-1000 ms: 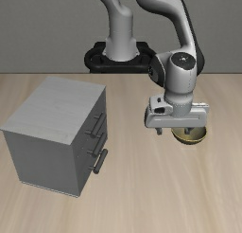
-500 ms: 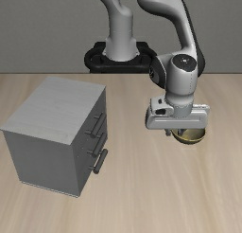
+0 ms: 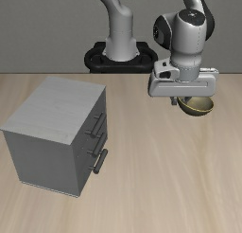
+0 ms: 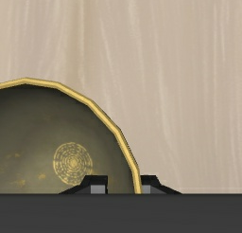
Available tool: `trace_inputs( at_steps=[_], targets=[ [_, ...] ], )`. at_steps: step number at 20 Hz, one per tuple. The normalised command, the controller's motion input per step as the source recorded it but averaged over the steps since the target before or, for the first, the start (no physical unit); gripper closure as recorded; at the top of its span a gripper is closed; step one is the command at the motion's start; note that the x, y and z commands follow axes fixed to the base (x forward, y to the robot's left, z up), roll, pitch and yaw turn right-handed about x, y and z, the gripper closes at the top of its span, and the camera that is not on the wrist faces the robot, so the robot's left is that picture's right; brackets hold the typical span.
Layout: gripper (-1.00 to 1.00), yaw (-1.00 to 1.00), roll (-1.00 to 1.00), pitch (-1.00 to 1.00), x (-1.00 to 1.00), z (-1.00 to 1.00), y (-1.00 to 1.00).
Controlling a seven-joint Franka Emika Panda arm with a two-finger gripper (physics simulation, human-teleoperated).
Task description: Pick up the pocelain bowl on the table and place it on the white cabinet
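Wrist view shows the gripper pinching the rim of the porcelain bowl, which hangs just beneath it, apparently clear of the table. Pickup looks done; the carry to the white cabinet, well aside, remains.

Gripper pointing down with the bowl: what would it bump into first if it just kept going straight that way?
The gripper points straight down, shut on the rim of the bowl. Under it lies the wooden table, so the bowl's underside would probably touch that first; the gap is unclear.
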Motion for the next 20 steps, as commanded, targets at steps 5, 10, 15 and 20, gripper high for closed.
trace_inputs(
  at_steps=[5,10,15,20],
  targets=[
    [1.0,0.0,0.0,0.0,0.0,1.0,0.0],
    [1.0,0.0,0.0,0.0,0.0,1.0,0.0],
    [1.0,0.0,0.0,0.0,0.0,0.6,-0.4],
    [1.0,0.0,0.0,0.0,0.0,0.0,-1.0]
  ],
)
